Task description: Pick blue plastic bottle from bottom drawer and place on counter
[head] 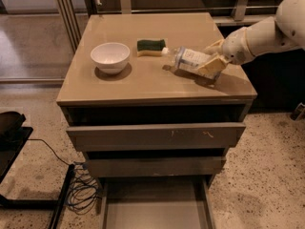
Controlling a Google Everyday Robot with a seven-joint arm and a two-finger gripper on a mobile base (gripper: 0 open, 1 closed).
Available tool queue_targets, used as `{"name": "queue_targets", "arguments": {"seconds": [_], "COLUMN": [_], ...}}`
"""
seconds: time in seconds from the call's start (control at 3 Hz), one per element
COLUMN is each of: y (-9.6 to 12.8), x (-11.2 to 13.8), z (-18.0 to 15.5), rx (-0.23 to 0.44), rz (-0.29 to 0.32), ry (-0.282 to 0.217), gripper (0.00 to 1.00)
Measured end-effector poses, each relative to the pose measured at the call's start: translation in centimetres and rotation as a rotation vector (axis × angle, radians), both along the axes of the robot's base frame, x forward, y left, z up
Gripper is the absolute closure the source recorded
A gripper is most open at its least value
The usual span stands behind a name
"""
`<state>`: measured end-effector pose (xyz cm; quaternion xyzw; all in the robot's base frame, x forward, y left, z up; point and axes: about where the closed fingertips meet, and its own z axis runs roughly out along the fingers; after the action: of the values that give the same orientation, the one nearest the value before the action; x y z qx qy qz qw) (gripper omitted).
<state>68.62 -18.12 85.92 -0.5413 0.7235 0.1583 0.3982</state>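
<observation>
The blue plastic bottle (186,59) is clear with a white cap and white label. It lies tilted, cap pointing left, low over the right part of the beige counter (143,85), touching or almost touching it. My gripper (212,58) comes in from the right on a white arm and is shut on the bottle's base end. The bottom drawer (155,213) is pulled open below the cabinet, and its flat inside is bare.
A white bowl (110,57) stands on the counter's left. A green and yellow sponge (151,46) lies just left of the bottle's cap. The two upper drawers (155,135) stand slightly open. Cables (81,192) and a black stand lie on the floor at left.
</observation>
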Motion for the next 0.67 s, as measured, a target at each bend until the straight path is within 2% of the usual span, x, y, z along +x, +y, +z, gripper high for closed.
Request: {"name": "queue_targets", "arguments": {"seconds": [0.33, 0.67], "y": [0.32, 0.35], "x": [0.16, 0.17], "z": [-0.09, -0.11], "rx": [-0.001, -0.001], "rz": [0.005, 0.005], "ry": [0.004, 0.004], "gripper": [0.82, 0.59]}}
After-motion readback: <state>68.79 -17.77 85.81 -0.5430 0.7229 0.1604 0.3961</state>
